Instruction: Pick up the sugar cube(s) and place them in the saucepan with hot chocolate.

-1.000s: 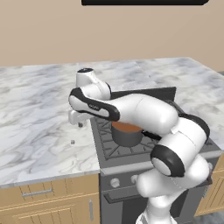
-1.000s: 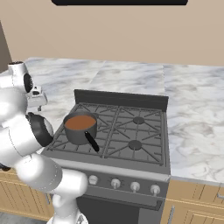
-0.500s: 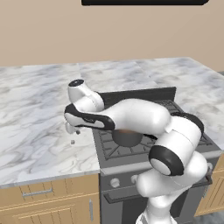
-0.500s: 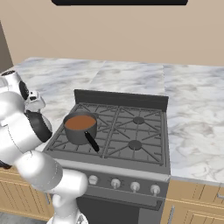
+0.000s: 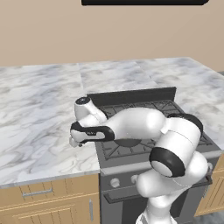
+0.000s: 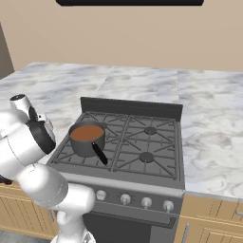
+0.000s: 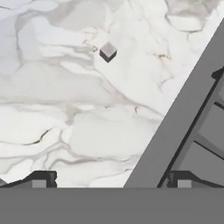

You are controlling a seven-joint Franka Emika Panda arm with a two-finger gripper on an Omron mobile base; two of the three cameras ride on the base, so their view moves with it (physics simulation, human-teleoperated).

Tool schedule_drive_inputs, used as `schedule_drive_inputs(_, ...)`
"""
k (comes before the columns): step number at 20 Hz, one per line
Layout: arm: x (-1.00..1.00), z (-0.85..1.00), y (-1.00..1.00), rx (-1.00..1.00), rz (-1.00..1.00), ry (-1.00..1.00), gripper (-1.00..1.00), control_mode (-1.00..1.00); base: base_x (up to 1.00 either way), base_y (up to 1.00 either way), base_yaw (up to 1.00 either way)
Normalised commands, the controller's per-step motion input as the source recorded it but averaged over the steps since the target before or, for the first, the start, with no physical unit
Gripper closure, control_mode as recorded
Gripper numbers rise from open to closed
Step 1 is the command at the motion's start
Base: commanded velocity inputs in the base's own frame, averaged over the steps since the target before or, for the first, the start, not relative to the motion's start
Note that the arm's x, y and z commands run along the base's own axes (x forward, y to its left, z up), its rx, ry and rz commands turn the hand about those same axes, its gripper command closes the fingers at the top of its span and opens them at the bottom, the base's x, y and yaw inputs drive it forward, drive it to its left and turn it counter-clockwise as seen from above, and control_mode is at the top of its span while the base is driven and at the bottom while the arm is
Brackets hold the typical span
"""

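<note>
End effector (image 7: 111,181) open, empty, low over marble worktop (image 7: 65,109) beside stove edge (image 7: 175,127); sugar cube (image 7: 107,51) ahead.

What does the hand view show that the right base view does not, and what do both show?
Hand view: one small sugar cube lying alone on the marble counter, with the gripper wide open above the counter and holding nothing.

Right base view: the saucepan with reddish-brown liquid on the stove's front left burner, its black handle pointing toward the front, and the stove knobs below.

Both: the marble counter and the dark stove; in the hand view its edge runs along the right side.
</note>
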Motion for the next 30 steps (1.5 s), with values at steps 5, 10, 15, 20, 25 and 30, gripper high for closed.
schedule_drive_inputs(5, 0.04, -0.01, 0.01, 0.0, 0.03, 0.23, -1.0, -1.0, 0.0, 0.0, 0.0)
schedule_drive_inputs(10, 0.07, 0.0, 0.04, -0.01, 0.01, 0.39, -1.0, -1.0, 0.0, 0.0, 0.0)
schedule_drive_inputs(15, 0.11, -0.03, 0.19, -0.03, 0.0, 0.19, -1.0, -1.0, 0.0, 0.0, 0.0)
schedule_drive_inputs(20, 0.0, -0.16, 0.22, -0.03, 0.0, -0.13, -1.0, -1.0, 0.0, 0.0, 0.0)
schedule_drive_inputs(25, 0.0, -0.09, 0.09, -0.05, 0.0, -0.17, -1.0, -1.0, 0.0, 0.0, 0.0)
schedule_drive_inputs(30, 0.11, -0.15, 0.0, 0.0, 0.0, -0.08, -1.0, -1.0, 0.0, 0.0, 0.0)
